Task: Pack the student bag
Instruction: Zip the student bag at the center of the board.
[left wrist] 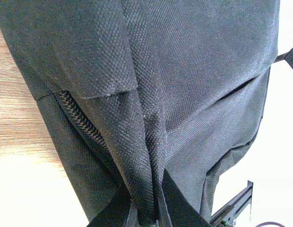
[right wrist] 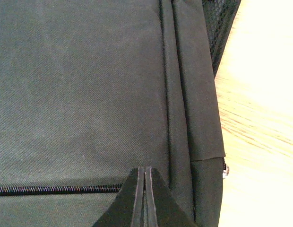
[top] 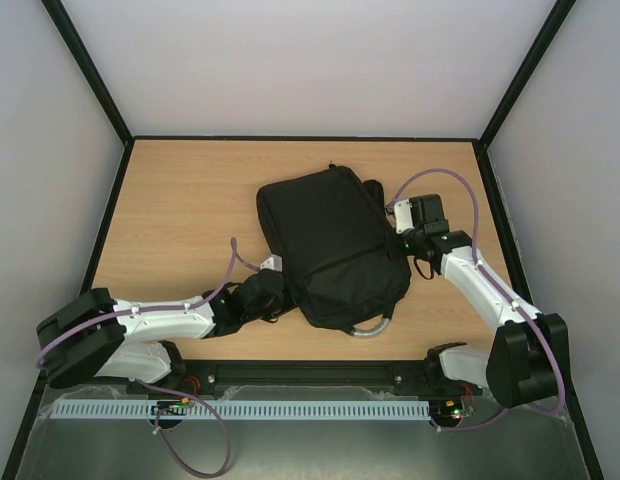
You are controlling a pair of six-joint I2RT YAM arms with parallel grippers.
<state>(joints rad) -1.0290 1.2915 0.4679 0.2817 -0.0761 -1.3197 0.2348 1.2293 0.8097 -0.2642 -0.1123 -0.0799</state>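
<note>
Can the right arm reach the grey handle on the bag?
Probably yes. The handle lies bare on the table at the bag's near right corner, and nothing stands between it and the right gripper.

Light wooden table [top: 170,220], black student bag [top: 330,245] lying flat, centre-right

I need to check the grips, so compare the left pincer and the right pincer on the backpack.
The left pincer is shut on a raised fold of the student bag's fabric. The right pincer is shut finger to finger, with nothing visible between.
The left pincer sits at the bag's near left edge beside a side zip. The right pincer sits at the bag's right side, where a panel zip ends.
Both are closed and at the bag.
</note>
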